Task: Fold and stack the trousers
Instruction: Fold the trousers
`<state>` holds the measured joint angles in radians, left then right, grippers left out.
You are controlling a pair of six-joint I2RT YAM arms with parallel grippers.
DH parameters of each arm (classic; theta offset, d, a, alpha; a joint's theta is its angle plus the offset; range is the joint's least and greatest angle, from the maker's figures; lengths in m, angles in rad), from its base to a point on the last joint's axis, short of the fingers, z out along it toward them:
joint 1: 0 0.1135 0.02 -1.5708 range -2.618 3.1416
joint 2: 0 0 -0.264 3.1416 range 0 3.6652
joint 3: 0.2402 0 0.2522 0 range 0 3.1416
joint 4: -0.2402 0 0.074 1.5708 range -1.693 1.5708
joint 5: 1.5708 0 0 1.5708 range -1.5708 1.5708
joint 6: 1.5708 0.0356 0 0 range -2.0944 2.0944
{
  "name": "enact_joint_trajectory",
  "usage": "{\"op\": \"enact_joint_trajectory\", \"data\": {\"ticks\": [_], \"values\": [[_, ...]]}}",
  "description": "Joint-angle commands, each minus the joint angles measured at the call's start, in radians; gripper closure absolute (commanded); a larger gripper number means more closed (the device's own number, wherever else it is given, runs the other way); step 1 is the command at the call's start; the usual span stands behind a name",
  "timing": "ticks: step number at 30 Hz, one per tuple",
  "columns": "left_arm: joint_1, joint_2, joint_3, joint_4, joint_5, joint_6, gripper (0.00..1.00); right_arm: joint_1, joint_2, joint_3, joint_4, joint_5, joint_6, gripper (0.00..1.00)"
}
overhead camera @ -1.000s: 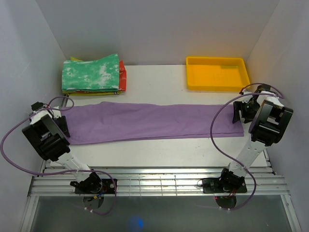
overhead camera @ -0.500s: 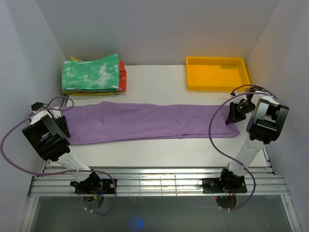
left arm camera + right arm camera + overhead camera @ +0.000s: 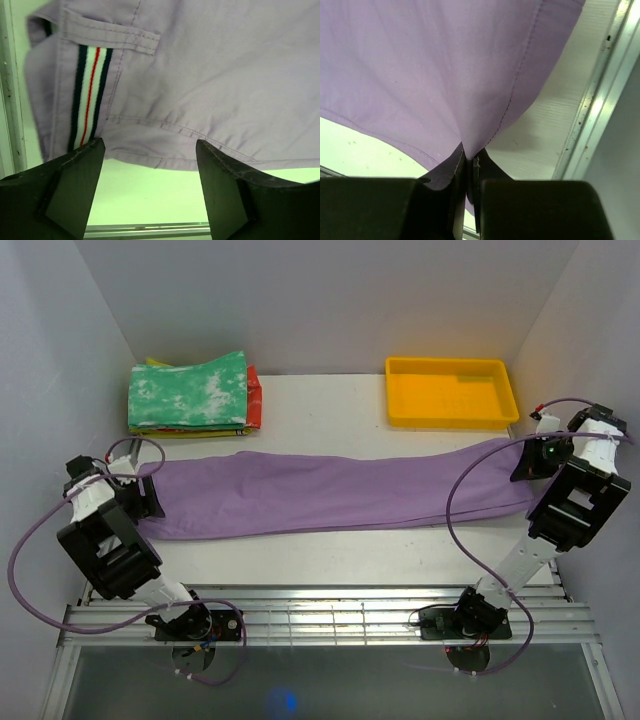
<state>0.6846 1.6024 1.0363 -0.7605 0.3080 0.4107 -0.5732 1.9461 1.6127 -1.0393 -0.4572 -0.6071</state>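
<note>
Trousers (image 3: 320, 495) stretch across the table (image 3: 330, 405), outside the yellow tray (image 3: 450, 423).

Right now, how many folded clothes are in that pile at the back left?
3 show: a green-and-white one on top, a red one peeking out at its right edge, and a yellow one along the bottom. More may be hidden underneath.

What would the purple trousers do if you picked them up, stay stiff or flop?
Probably flop: the trousers drape in soft folds from where the right fingers pinch one end. Likely light, since that small pinch holds it up.
</note>
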Motion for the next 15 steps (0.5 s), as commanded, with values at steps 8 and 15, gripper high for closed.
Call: {"op": "enact_joint_trajectory", "data": {"ticks": [8, 15], "values": [[-0.002, -0.219, 0.034, -0.072, 0.328, 0.042, 0.02, 0.036, -0.081, 0.191, -0.195, -0.271, -0.07, 0.92], [-0.022, -0.207, -0.036, -0.033, 0.333, 0.01, 0.02, 0.301, -0.185, 0.004, 0.0, -0.429, 0.178, 0.92]]}}
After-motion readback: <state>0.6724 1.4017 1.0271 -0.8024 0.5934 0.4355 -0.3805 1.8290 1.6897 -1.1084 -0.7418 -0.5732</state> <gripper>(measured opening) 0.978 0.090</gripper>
